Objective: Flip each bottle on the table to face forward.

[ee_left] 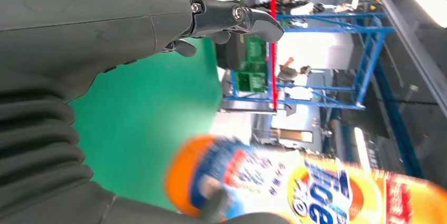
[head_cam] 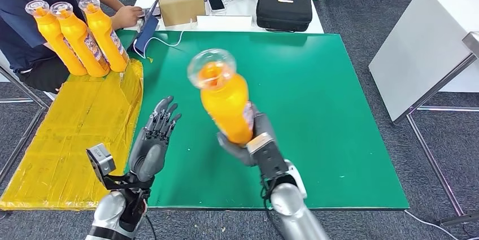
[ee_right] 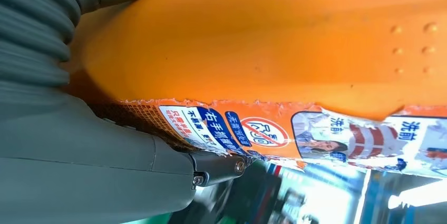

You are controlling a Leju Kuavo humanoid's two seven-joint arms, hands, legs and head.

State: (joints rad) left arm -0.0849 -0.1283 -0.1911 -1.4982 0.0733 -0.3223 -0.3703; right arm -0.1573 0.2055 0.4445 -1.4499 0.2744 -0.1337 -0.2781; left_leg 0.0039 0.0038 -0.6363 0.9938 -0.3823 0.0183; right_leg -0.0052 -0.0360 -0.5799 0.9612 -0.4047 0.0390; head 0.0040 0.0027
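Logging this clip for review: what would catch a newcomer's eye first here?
First, the orange bottle with a clear cap, lifted above the green mat in the right hand. The left hand hovers beside it, holding nothing, fingers apart. At the far left, three more orange bottles stand in a row on yellow sheeting, near a seated person.

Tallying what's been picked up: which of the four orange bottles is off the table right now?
The orange bottle gripped in the right hand, raised above the green mat. The other three bottles stand together on the yellow sheet.
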